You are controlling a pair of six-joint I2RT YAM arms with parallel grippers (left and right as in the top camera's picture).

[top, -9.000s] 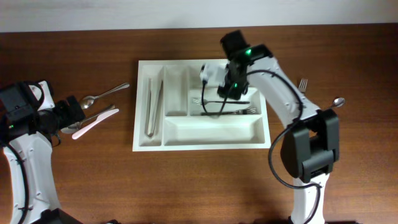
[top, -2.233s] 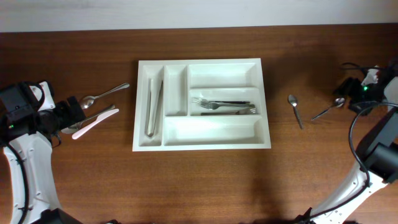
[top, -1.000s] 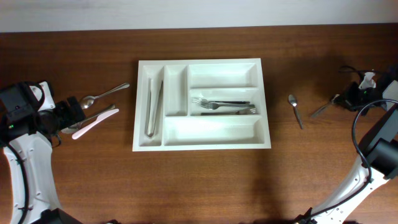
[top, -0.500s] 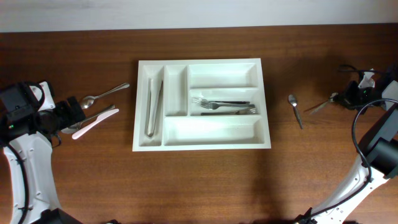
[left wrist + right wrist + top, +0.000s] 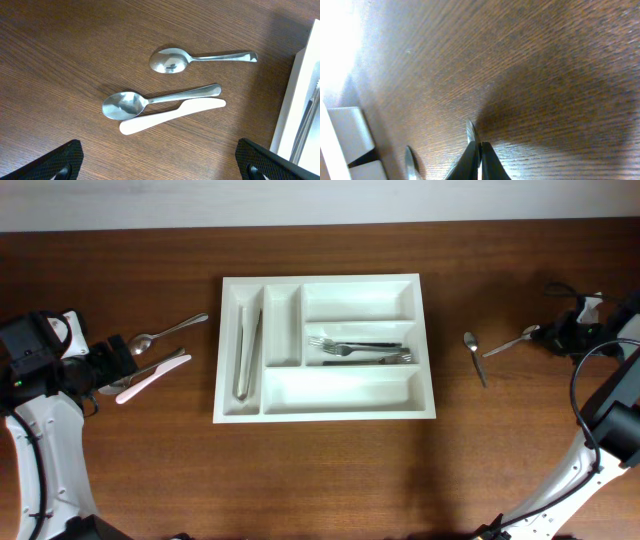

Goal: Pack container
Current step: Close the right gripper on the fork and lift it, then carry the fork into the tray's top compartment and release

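Observation:
The white container [image 5: 327, 406] lies mid-table, with tongs [image 5: 245, 352] in a narrow upright compartment and forks [image 5: 360, 350] in the middle long one. At the far right my right gripper [image 5: 552, 336] is shut on a metal spoon [image 5: 508, 343], which sticks out to the left above the wood. In the right wrist view the held spoon [image 5: 472, 134] shows edge-on between the shut fingers of that gripper [image 5: 480, 149]. My left gripper [image 5: 118, 366] stands open at the far left, short of two spoons [image 5: 127, 104] [image 5: 172, 60] and a white knife [image 5: 170, 115], with nothing in it.
A second loose spoon [image 5: 476, 358] lies on the wood between the container and my right gripper. The container's left wall [image 5: 297, 100] shows at the right edge of the left wrist view. The table's back edge runs along the top.
My right gripper has closed on the spoon at the far right, near the bowl, with the handle pointing out to the left. The left arm has stayed still.

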